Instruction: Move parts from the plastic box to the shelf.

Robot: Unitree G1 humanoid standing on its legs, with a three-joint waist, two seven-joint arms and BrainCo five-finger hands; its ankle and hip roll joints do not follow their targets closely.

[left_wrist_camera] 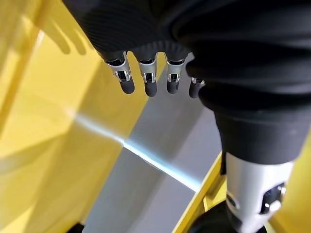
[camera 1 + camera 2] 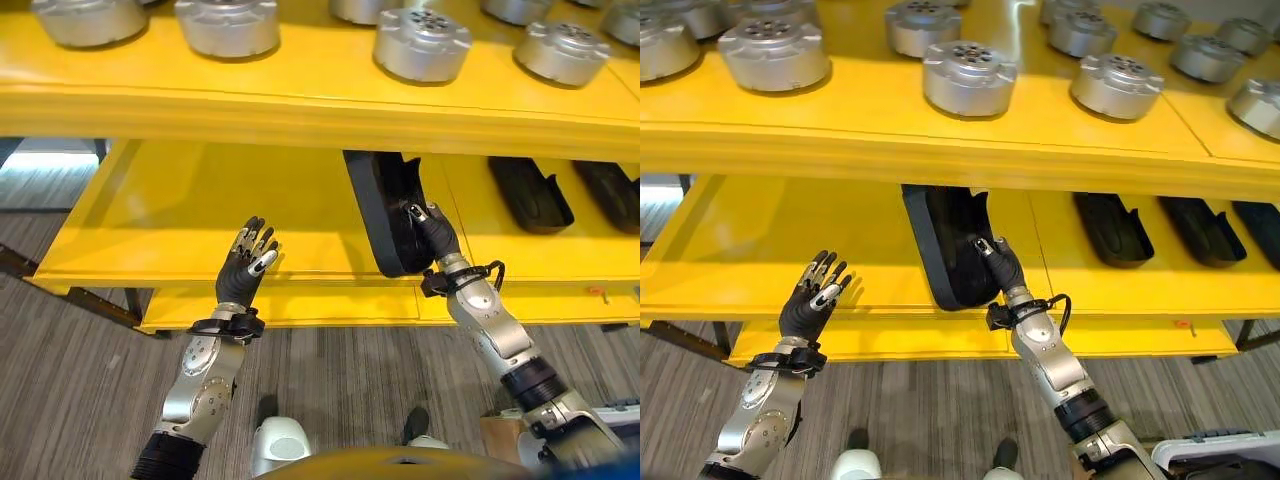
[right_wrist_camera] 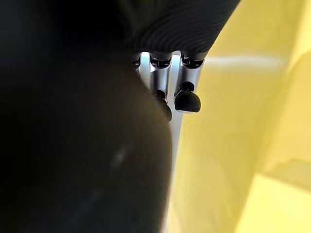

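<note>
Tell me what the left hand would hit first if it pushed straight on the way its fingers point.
Probably the lower yellow shelf: the left hand is open, fingers aimed up and forward over its front edge. Nothing stands in that line, though depth is uncertain.

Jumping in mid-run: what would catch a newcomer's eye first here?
The right hand holds a large black part tilted up on edge over the yellow shelf's lower level, beside three black parts lying flat. The left hand hovers open and holds nothing. Round silver parts line the upper level.

silver-grey arms, dark ribbed covers, dark-tipped fingers [image 1: 148, 82].
</note>
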